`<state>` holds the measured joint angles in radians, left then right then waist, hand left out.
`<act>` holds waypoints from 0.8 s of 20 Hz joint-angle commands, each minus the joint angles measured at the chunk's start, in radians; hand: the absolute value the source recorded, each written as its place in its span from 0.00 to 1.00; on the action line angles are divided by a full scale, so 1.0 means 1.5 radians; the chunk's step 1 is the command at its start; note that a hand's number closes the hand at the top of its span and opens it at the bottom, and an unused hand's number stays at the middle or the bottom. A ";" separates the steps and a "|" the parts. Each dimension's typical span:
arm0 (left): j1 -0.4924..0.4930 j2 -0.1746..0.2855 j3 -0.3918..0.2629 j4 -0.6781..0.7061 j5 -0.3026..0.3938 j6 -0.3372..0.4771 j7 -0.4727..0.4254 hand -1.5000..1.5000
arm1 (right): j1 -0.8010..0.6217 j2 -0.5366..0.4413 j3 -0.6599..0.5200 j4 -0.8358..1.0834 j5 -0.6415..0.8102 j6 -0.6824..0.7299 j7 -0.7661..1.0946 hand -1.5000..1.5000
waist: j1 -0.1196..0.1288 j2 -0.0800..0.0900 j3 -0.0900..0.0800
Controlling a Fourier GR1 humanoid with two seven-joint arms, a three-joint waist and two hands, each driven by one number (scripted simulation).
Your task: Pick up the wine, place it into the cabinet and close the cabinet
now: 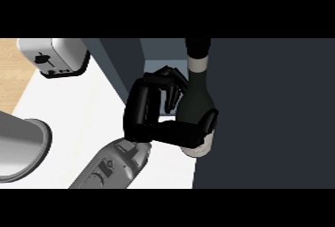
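The wine bottle [196, 95] is dark green with a pale base and stands upright at the edge of the open cabinet [160, 55], its neck reaching the view's top. My left hand [142, 106] is shut on it from the left. The fingers [171, 84] curl round the far side of the body and the thumb [196, 131] wraps across the near side low down. The grey forearm [114, 166] enters from the lower edge. The dark cabinet door [274, 115] stands open just right of the bottle and fills the right side. My right hand does not show.
A silver toaster [56, 55] sits at the back left of the white counter [78, 102]. A large metal pot [20, 148] stands at the left edge, close to the forearm. A wooden surface [13, 71] borders the counter's left.
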<state>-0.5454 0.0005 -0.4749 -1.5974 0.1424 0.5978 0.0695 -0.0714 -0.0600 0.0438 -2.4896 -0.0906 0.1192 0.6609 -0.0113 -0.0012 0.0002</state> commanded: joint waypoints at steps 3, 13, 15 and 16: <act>-0.057 0.000 0.022 0.067 0.024 0.020 -0.022 1.00 | 0.012 0.001 -0.007 -0.081 -0.057 -0.005 0.030 0.00 | -0.002 0.001 0.000; -0.031 0.000 -0.012 0.146 0.154 0.065 -0.169 1.00 | 0.033 0.007 0.001 -0.101 -0.056 0.004 0.039 0.00 | -0.007 0.001 0.000; -0.007 0.000 -0.016 0.157 0.155 0.036 -0.188 1.00 | 0.034 0.012 -0.003 -0.035 -0.039 0.015 -0.021 0.00 | -0.001 0.001 0.000; -0.026 0.000 -0.012 0.182 0.137 0.036 -0.181 1.00 | -0.012 -0.004 -0.012 -0.061 -0.057 -0.004 0.048 0.00 | 0.000 0.001 0.000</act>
<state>-0.5769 0.0018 -0.4860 -1.3903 0.3304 0.6598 -0.1491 -0.0892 -0.0589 0.0399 -2.4869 -0.0936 0.1226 0.6708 -0.0136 -0.0001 0.0000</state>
